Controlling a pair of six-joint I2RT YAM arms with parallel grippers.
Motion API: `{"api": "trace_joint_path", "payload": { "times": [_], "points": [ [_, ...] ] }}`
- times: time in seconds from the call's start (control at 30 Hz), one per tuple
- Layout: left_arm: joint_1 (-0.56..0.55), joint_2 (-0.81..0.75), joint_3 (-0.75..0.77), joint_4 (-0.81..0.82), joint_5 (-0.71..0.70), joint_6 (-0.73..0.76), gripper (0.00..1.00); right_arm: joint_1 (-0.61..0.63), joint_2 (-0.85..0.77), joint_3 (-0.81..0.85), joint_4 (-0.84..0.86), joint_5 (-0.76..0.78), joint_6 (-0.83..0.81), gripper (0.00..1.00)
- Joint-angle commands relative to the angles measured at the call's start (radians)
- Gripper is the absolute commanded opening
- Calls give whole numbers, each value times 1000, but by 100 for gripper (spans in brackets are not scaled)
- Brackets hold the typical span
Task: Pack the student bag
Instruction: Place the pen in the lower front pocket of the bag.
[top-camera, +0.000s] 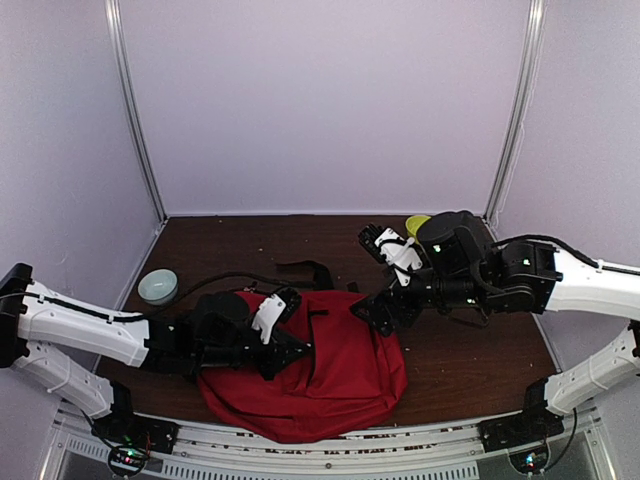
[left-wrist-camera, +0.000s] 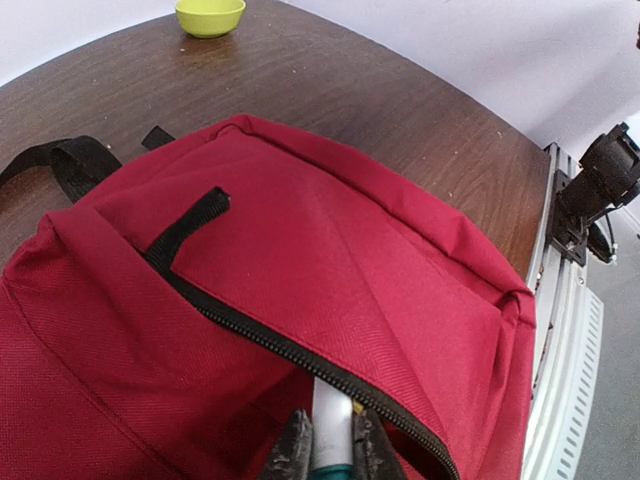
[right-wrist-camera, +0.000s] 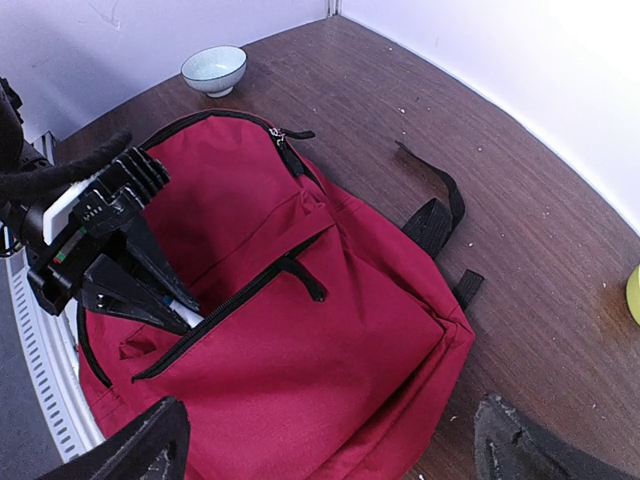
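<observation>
The student bag (top-camera: 330, 385) is laid flat on the brown surface (top-camera: 470, 350), near its front edge, between the two arms. A white pen-like item (left-wrist-camera: 328, 415) is gripped narrowly by the left tool (left-wrist-camera: 330, 445) at the open front-pocket zip (left-wrist-camera: 250, 335). The right tool (top-camera: 385, 278) is spread wide above the bag's far right corner, with nothing in it.

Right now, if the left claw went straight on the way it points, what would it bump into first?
The left claw, shut on a white marker, points into the red backpack's open front pocket. The marker would slide deeper first, probably meeting the pocket's inside fabric. How deep that lies is hidden.
</observation>
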Motion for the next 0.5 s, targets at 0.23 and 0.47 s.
{"api": "trace_joint_path", "payload": {
  "times": [0.23,0.47],
  "points": [
    [-10,60,8,-11,78,-1,16,-8,-12,-1,13,-3,10,100],
    [-15,88,31,0,121,4,19,-7,-13,4,7,-4,10,100]
  ]
}}
